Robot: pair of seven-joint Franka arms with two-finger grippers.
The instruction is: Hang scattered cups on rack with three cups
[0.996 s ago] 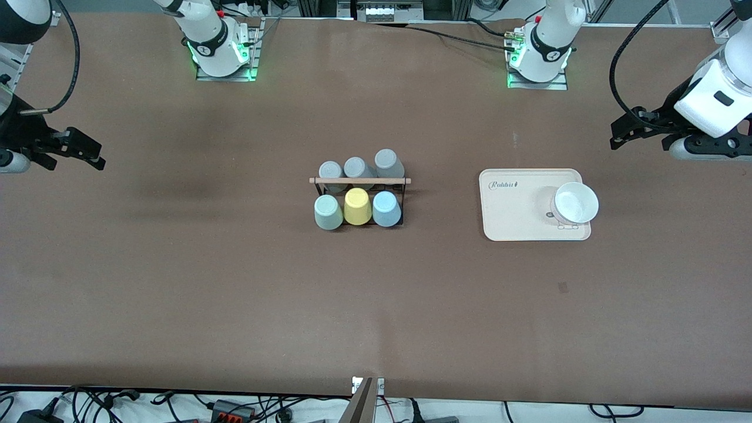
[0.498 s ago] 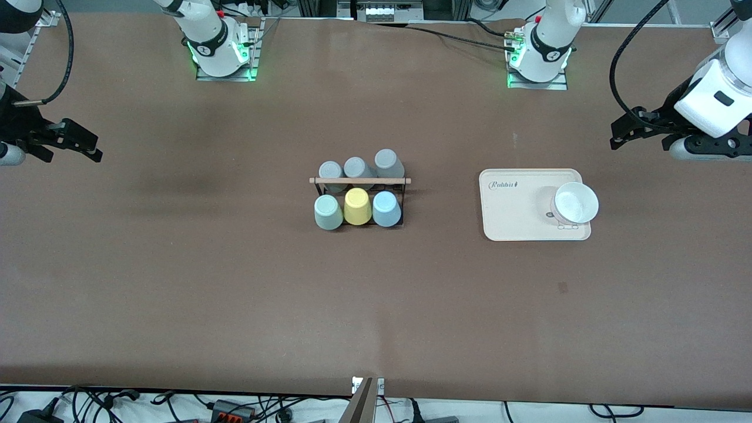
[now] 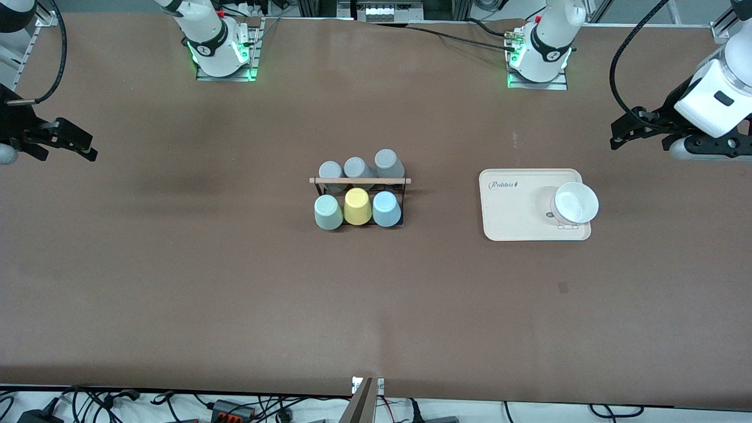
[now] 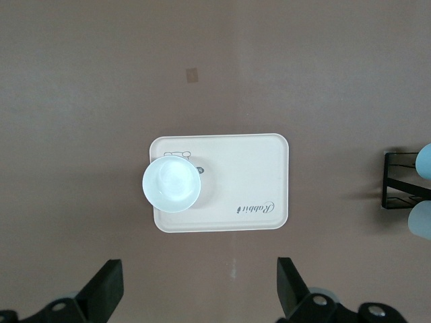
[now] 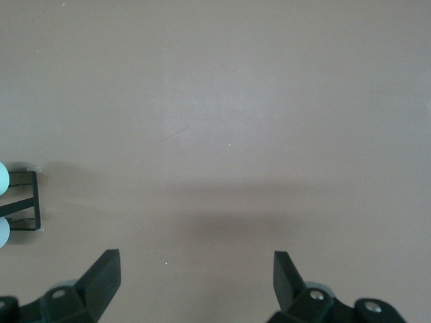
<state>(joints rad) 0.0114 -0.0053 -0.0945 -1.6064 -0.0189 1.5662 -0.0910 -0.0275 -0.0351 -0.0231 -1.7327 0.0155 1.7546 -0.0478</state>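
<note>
Change: the right end effector (image 3: 73, 144) has drawn back toward the right arm's edge of the surface (image 3: 235, 294) — a small retreat, away from the rack and over bare tabletop.
Right end effector state: fingers spread wide, nothing between them (its wrist view shows only bare surface and one end of the rack frame).
Left end effector: the left end effector (image 3: 631, 130) hangs over the left arm's end of the surface, near the tray; fingers spread, empty; this arm waits.
Rack: the rack (image 3: 360, 181) stands mid-surface, its wooden rod across the top — unmoved.
Light blue cup: the light blue cup (image 3: 386, 208) sits mouth-down in the rack's row nearer the front camera, at the left arm's end of that row.
Mint-green cup: the mint-green cup (image 3: 328, 212) sits mouth-down in the same row, at the right arm's end.
Neighbours: a yellow cup (image 3: 356, 206) stands between the two; three grey cups (image 3: 359, 166) fill the farther row.
Elsewhere: a cream tray (image 3: 517, 205) carries a white bowl (image 3: 576, 202), well apart from the rack.
Meaning: no cup lies loose on the surface and both arms are clear, so the hanging looks finished — the retreat reads as a return to rest.
</note>
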